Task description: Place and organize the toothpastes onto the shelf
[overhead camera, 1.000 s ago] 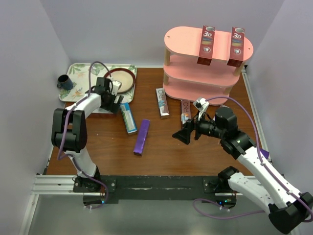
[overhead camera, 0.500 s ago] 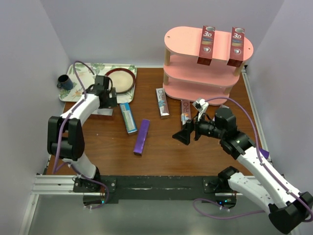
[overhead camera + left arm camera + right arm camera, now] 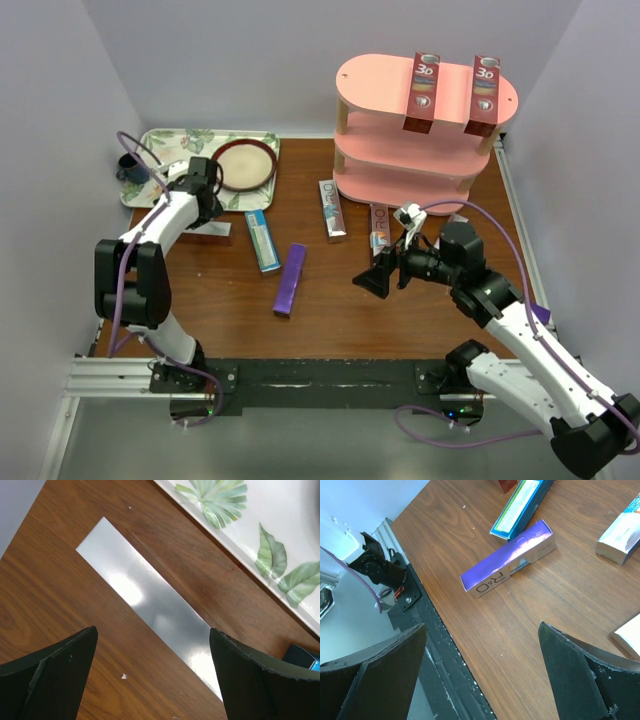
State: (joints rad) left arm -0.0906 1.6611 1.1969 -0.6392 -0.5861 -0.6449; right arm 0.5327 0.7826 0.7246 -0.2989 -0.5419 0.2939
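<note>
Left end effector (image 3: 208, 200) is at the far left of the desk (image 3: 230, 310), just near of the floral tray (image 3: 165, 150), fingers (image 3: 50, 675) spread wide, gripping nothing. A silver carton (image 3: 150, 600) lies flat on the wood under it, between the fingers, alongside the tray edge. Right end effector (image 3: 378, 272) is mid-desk, jaws wide apart, empty, pointing left toward the purple carton (image 3: 507, 560), which lies flat and apart from it. A teal carton (image 3: 262, 240) lies just left of the purple one. A silver-white carton (image 3: 332, 210) lies near the shelf foot, with another carton (image 3: 378, 228) to its right. The pink shelf (image 3: 380, 85) stands far right, with two red cartons (image 3: 423, 92) flat on the top tier. A plate (image 3: 243, 165) and a mug (image 3: 130, 168) sit on the tray.
</note>
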